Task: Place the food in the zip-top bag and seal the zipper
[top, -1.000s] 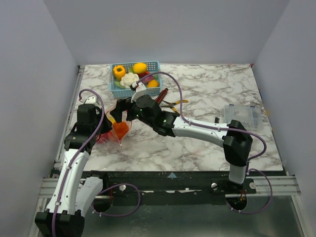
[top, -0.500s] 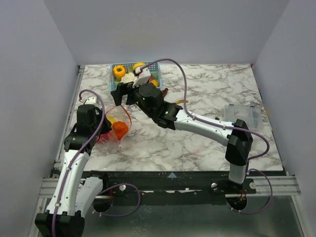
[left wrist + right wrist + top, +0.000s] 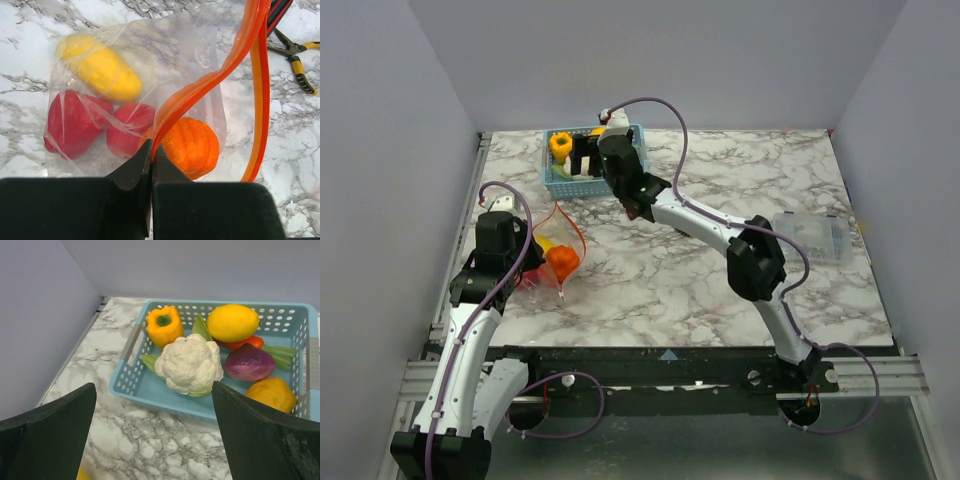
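Note:
The zip-top bag lies on the marble at the left, its mouth held up and gaping. My left gripper is shut on the near side of its red-orange zipper. Inside the bag lie a yellow piece, two red pieces and an orange pumpkin. In the top view the bag sits by the left gripper. My right gripper is open, hovering over the near edge of the blue basket with nothing between its fingers. More food rests there: a cauliflower, yellow pepper, lemon and purple onion.
The blue basket stands at the back left, close to the wall. Yellow-handled pliers lie on the marble beyond the bag. A clear plastic box sits at the right side of the table.
The right arm has swung back from above the bag to the basket, its gripper open all the while. The left gripper has stayed shut on the zipper, and the bag has not moved.

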`<state>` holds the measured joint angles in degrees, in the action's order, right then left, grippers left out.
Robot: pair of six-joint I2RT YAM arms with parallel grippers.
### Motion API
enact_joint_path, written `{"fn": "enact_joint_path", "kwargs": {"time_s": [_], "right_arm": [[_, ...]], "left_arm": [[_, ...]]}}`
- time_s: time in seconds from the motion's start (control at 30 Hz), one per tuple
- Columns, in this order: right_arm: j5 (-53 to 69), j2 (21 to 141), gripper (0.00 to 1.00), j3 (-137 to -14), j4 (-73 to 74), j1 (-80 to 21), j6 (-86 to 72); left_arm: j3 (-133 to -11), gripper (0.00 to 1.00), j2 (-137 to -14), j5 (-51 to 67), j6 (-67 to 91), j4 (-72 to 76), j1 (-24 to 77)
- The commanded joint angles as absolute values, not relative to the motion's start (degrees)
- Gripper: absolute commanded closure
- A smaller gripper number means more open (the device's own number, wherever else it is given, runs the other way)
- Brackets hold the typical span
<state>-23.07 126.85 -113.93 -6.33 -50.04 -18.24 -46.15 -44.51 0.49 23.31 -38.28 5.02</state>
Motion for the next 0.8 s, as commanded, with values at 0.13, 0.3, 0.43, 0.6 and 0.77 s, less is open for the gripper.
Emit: {"fn": "enact_joint_path", "kwargs": {"time_s": [0.13, 0.3, 0.43, 0.6, 0.77], "right_arm": [[-20.7, 138.4, 0.01, -128.5, -0.2, -44.5, -14.5], [-17.4, 143.1, 0.02, -132.4, 3.1, -42.0, -12.9], [-14.4, 145.4, 0.03, -134.0, 3.7, -40.5, -12.0], [-11.7, 148.0, 0.04, -135.4, 4.4, -39.8, -8.7], [-11.5, 150.1, 0.09, -136.2, 4.8, -39.1, -7.9]], "left_arm": [[-45.6, 1.0, -44.8, -1.7, 22.5, -37.5, 5.3], [-45.7, 1.0, -45.2, -1.6, 22.5, -37.5, 5.3], [-45.7, 1.0, -45.5, -1.4, 22.5, -37.4, 5.3], [-45.7, 1.0, -45.7, -1.1, 22.5, -37.4, 5.3], [-45.8, 1.0, -45.9, -1.0, 22.5, -37.4, 5.3]]}}
